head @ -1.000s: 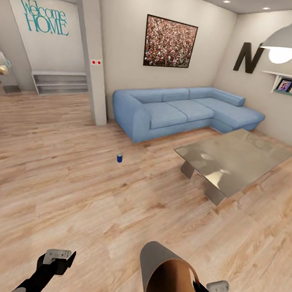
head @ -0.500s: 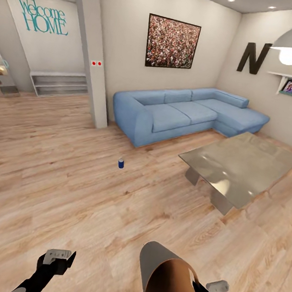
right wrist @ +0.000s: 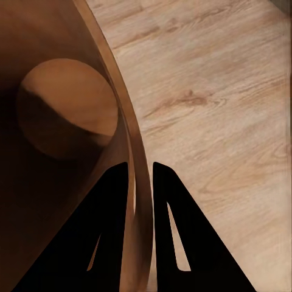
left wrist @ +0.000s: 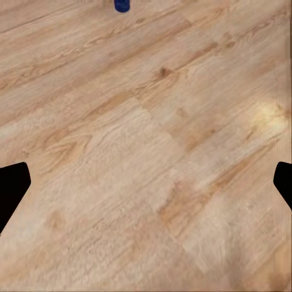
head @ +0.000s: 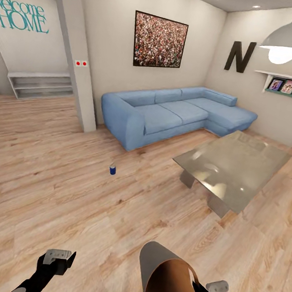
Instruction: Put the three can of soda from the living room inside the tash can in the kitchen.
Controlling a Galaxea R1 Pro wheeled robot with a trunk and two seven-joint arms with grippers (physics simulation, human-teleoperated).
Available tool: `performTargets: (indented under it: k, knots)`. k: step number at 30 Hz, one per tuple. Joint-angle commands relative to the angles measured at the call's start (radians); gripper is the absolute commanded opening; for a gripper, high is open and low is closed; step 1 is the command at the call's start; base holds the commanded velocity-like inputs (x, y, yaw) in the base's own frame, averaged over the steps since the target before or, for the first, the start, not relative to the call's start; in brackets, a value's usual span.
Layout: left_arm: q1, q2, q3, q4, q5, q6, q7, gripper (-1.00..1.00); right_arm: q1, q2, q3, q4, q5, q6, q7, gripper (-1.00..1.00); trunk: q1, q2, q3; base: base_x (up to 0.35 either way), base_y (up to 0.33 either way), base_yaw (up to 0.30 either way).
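The blue soda can stands upright on the floor, far ahead and nearer the left gripper, whose jaws seem wide and empty, while the right gripper pinches the bin's rim.

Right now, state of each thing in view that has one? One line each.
Small blue soda can with silvery top: upright on the wood floor, untouched.
Pale grey round bin with brown wood-toned inside: off the floor, tilted, nothing seen inside.
Right pincer: shut on the bin's rim.
Left pincer: open, holding nothing.
White pendant lamp: lit.
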Motion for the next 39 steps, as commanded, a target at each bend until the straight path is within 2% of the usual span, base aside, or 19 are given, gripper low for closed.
performTargets:
  k: [1, 39]
  knots:
    - [0.000, 0.000, 0.000, 0.000, 0.000, 0.000, 0.000, 1.00, 0.000, 0.000, 0.000, -0.001, -0.007, 0.000, 0.006, -1.00, 0.000, 0.000, 0.000, 0.288, 0.157, -0.132]
    - [0.000, 0.000, -0.001, 0.001, 0.000, 0.000, 0.000, 1.00, 0.000, 0.003, 0.000, -0.001, -0.006, 0.000, 0.001, -1.00, 0.000, 0.000, 0.002, 0.277, 0.177, -0.019]
